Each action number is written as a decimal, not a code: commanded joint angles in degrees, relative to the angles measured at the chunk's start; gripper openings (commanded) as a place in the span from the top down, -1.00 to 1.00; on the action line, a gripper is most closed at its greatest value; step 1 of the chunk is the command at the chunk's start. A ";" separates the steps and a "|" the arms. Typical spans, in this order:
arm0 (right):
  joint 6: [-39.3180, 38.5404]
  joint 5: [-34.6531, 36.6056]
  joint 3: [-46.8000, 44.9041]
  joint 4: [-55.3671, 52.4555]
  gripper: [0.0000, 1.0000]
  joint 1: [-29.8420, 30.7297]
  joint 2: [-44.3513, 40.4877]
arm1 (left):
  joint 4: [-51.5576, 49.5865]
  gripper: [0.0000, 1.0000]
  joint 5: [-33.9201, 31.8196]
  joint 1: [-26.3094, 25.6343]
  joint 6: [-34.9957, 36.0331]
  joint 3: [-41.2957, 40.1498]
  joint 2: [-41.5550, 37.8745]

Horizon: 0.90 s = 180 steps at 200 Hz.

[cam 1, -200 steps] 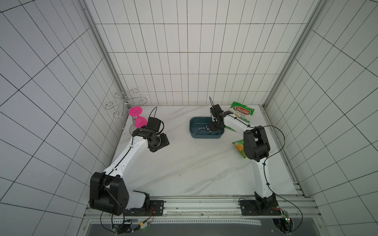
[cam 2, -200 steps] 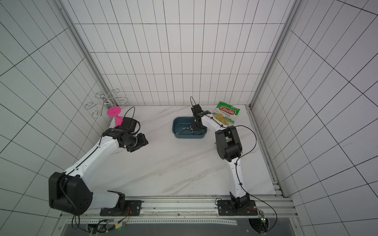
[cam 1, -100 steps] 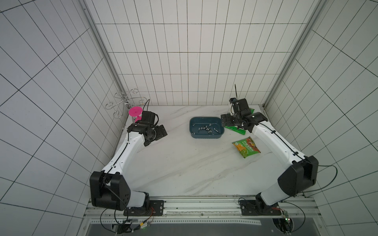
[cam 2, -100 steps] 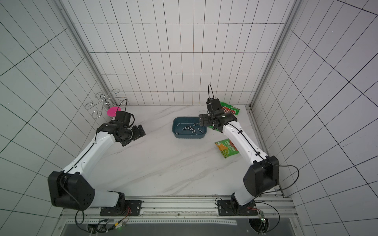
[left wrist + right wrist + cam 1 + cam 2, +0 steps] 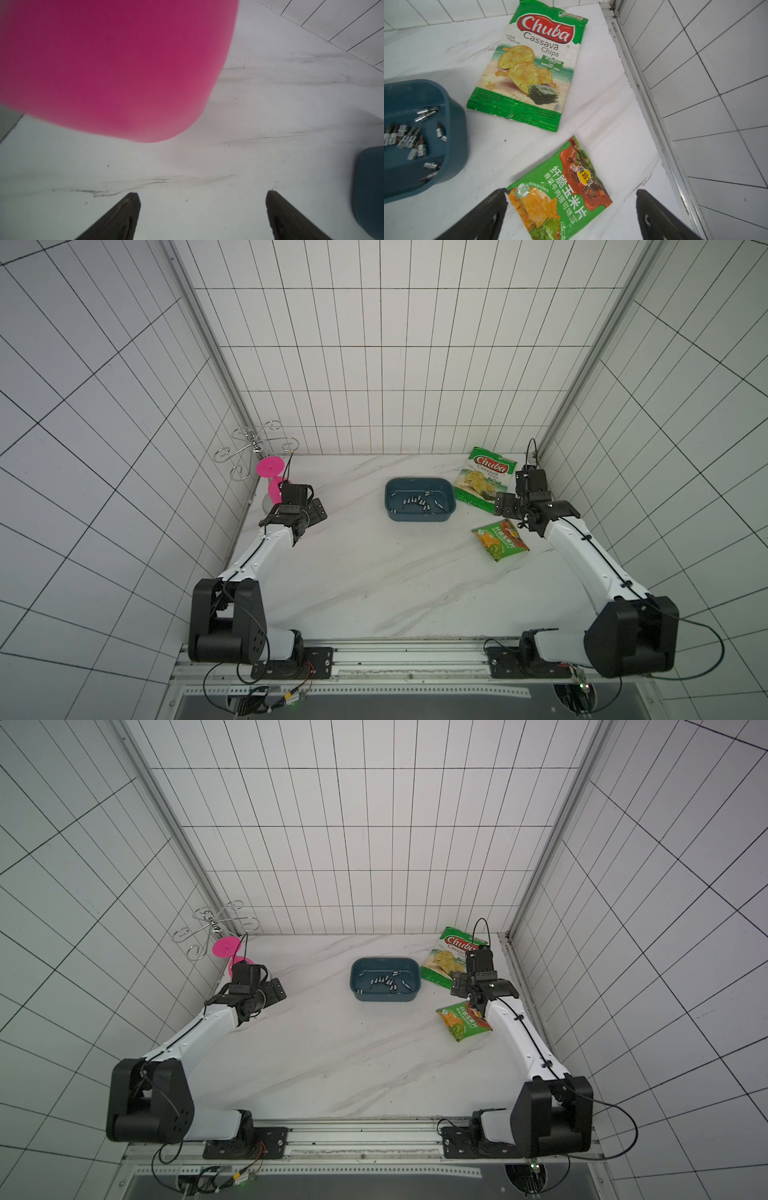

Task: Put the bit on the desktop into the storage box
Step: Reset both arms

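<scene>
The storage box (image 5: pixel 419 517) sits toward 12 o'clock on the tabletop (image 5: pixel 374 572), and every bit I can make out lies inside it: small silvery bits (image 5: pixel 419 502) scattered across its floor, most in a loose row. Both top views show this, and so does the right wrist view, with the box wall (image 5: pixel 454 133) around the bits (image 5: pixel 409 141). The left tool (image 5: pixel 316 512) hangs over the tabletop at 9 o'clock from the box and well apart from it. Its fingers are spread wide and grip nothing, with bare marble between them in the left wrist view (image 5: pixel 201 194). A pink cup (image 5: pixel 270 467) stands just behind it, beside a wire rack (image 5: pixel 253 445). The right tool (image 5: pixel 505 504) hangs at 3 o'clock from the box, near its short end but not touching it. Its fingers are also spread and empty (image 5: pixel 571 191). Below it lie 2 snack bags flat on the tabletop: the Chuba bag (image 5: pixel 484 481) at 12 o'clock from this tool, and the small green bag (image 5: pixel 500 540) at 6 o'clock.
</scene>
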 commanded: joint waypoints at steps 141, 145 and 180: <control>-10.47 4.73 -36.98 74.68 -0.97 -5.26 9.10 | 70.59 -0.96 -8.19 -2.77 18.62 -26.58 10.70; -9.75 4.30 -37.49 73.29 -0.97 -5.50 7.87 | 70.22 -0.96 -8.10 -2.77 18.53 -26.53 10.53; -10.91 3.54 -40.76 80.35 -0.97 -4.76 9.97 | 64.27 -0.97 -5.18 -0.63 16.85 -23.43 10.75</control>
